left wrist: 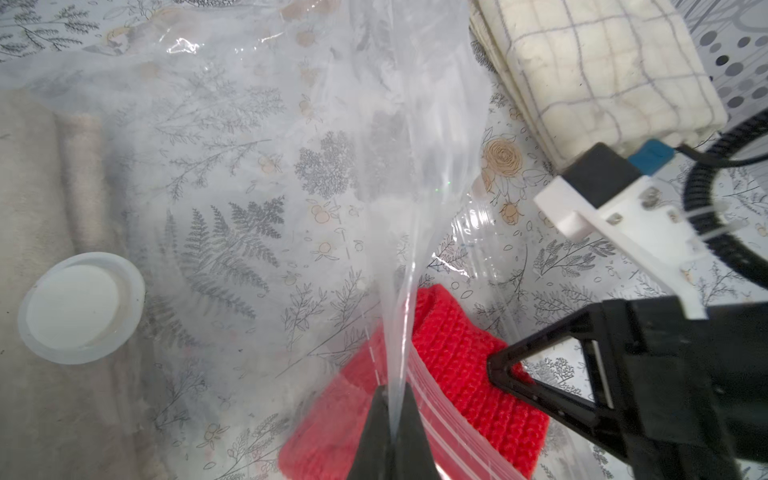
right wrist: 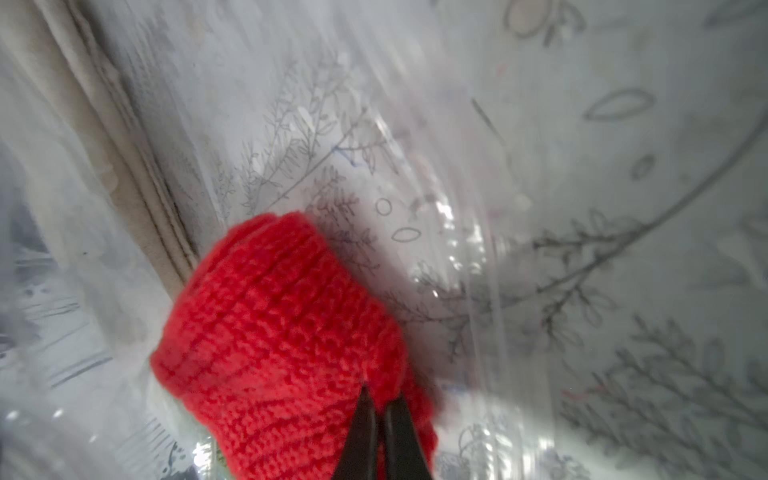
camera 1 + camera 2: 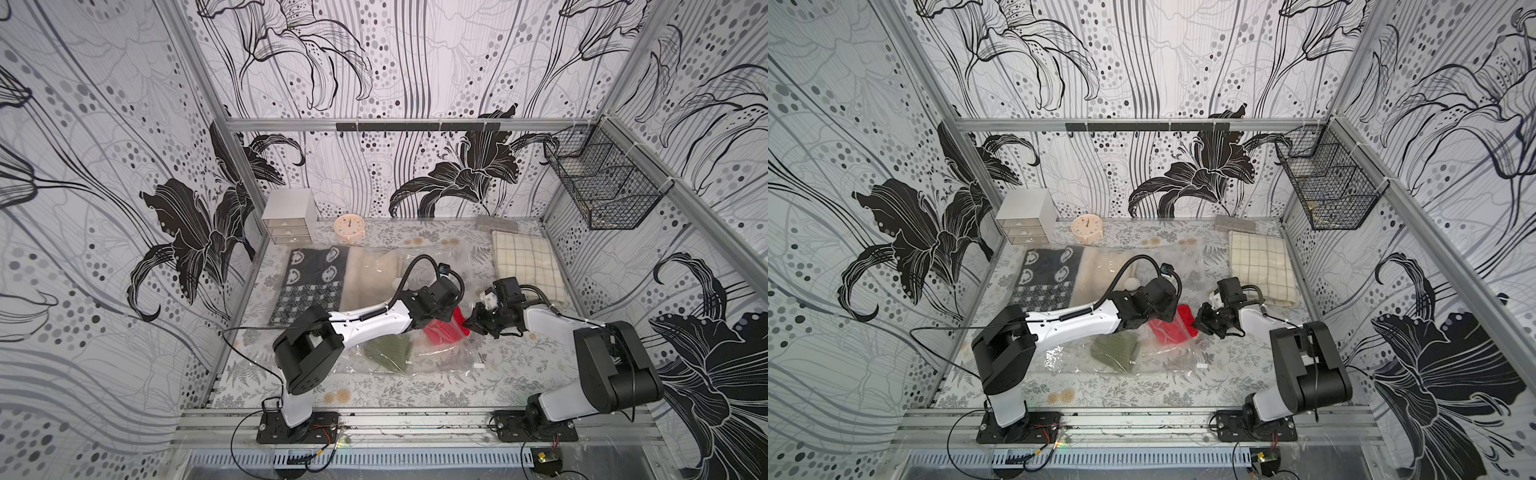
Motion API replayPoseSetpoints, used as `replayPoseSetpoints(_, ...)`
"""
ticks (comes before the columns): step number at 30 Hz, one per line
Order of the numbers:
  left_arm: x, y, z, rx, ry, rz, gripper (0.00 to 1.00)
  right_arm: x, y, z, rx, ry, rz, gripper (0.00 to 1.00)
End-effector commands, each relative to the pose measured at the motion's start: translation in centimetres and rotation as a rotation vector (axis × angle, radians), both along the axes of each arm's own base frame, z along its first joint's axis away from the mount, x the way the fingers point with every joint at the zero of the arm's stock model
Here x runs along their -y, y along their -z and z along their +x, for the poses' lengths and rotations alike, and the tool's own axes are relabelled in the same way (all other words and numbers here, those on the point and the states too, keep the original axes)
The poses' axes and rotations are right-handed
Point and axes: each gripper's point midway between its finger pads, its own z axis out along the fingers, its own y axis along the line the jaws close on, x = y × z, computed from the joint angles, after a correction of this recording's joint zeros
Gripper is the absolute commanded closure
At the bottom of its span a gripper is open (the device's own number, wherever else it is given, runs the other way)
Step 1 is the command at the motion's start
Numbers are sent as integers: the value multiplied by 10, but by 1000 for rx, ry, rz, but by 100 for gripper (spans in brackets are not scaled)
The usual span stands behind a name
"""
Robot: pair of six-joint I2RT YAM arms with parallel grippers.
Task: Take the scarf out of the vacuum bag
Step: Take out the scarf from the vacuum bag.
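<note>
The clear vacuum bag (image 3: 440, 266) lies crumpled across the table, its round white valve (image 1: 81, 307) resting over beige cloth and its white zip slider (image 3: 478, 365) at the near corner. A red knitted scarf (image 3: 440, 332) pokes halfway out of the bag's striped mouth. My left gripper (image 1: 392, 399) is shut on a raised fold of the bag's film just above the scarf. My right gripper (image 2: 380, 399) is shut on the scarf's (image 2: 270, 332) outer end; in the left wrist view its fingers (image 1: 498, 365) press into the red knit (image 1: 457, 353).
Inside the bag lie a green knit (image 3: 388, 353), beige cloth (image 3: 374, 278) and a dark patterned textile (image 3: 309, 286). A folded checked cloth (image 3: 525, 262) sits at the back right. A drawer unit (image 3: 289, 216), clock (image 3: 349, 227) and wall basket (image 3: 602, 187) line the back.
</note>
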Motion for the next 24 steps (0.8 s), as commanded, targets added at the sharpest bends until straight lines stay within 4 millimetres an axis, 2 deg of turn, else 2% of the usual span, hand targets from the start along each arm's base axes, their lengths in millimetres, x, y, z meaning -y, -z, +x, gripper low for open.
replayPoseSetpoints(1,3,8,4,3,-12,4,100,4,-14,5,71,43,-20,98)
replayPoseSetpoints(2,4,12,3,-4,-9,11,100,6,-18,5,86,27,-42,91)
replayPoseSetpoints(3,4,16,2,-13,-5,14,100,7,-22,4,96,10,-58,81)
replayPoseSetpoints(5,6,26,0,-36,3,21,100,8,-30,5,119,-15,-75,68)
replayPoseSetpoints(9,8,42,-4,-74,12,29,100,10,-38,9,147,-39,-96,52)
replayPoseSetpoints(16,7,55,-4,-99,15,45,100,-1,-25,22,143,-64,-57,48)
replayPoseSetpoints(24,-1,62,-4,-109,13,66,100,-27,-21,34,167,-113,103,44)
